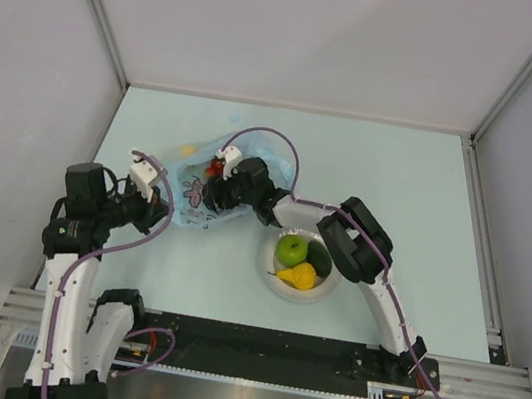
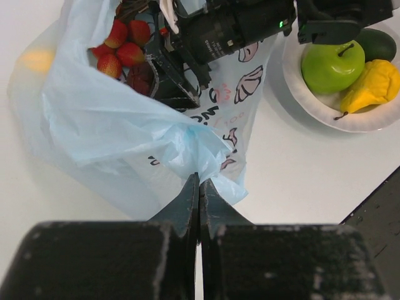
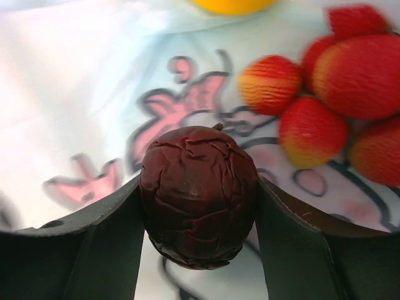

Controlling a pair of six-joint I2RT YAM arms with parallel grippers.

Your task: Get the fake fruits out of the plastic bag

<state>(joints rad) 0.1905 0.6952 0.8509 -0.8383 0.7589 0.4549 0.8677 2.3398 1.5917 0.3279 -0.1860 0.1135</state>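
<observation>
The light-blue plastic bag [image 1: 194,217] lies on the table, left of centre. My left gripper [image 2: 200,180] is shut, pinching a bunched fold of the bag [image 2: 125,125] at its near edge. My right gripper [image 3: 199,197] reaches into the bag's mouth, and its jaws press both sides of a wrinkled dark maroon round fruit [image 3: 199,187]. A cluster of strawberries lies just beyond it, on the bag's printed inside. A yellow fruit [image 3: 231,5] rests at the far end and shows through the plastic [image 2: 36,59].
A round white plate [image 1: 268,271] stands right of the bag, beside the right arm. It holds a green apple [image 1: 290,251], a dark green avocado [image 1: 320,260] and a yellow fruit [image 1: 298,277]. White walls close in the table on three sides.
</observation>
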